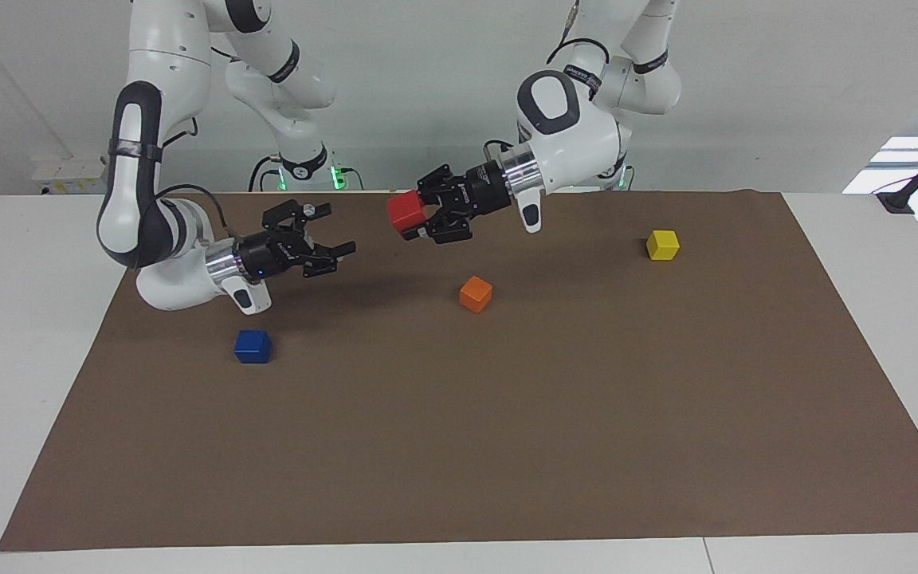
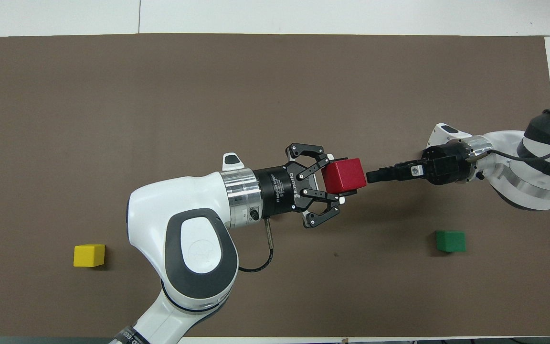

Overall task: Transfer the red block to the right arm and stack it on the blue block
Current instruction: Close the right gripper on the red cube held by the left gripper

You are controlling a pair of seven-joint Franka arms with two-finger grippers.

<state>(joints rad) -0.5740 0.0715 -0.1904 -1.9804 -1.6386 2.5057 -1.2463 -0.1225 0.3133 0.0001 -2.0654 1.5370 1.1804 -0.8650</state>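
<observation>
The small glossy red block point(image 1: 406, 213) is up in the air, pinched between the fingertips of the left gripper point(image 1: 419, 218), which lies almost level and points toward the right arm's end of the table. That sideways hold leaves the block's outer faces bare, which looks like the reason for it: the other hand needs something to take.

And there is the right gripper point(image 1: 341, 257), level too, jaws spread wide, aimed at the block from about eight o'clock of it in the facing view, with a clear gap between the two. From above the right gripper point(image 2: 375, 176) sits at three o'clock of the red block point(image 2: 344, 174) and seems almost to touch it, fingers stacked into one dark bar. Only the facing view shows that it hangs lower than the block and apart from it. I'd call this the approach to the handover, not yet the grip.

The small deep blue block point(image 1: 253, 346) rests on the brown mat point(image 1: 507, 446), at five o'clock of the right wrist in the facing view; overhead the arm hides it. The overhead repays with a dark green cube point(image 2: 450, 241), hidden in the facing view. An orange cube point(image 1: 476, 293) shows only in the facing view; a yellow cube point(image 1: 662, 244) shows in both.
</observation>
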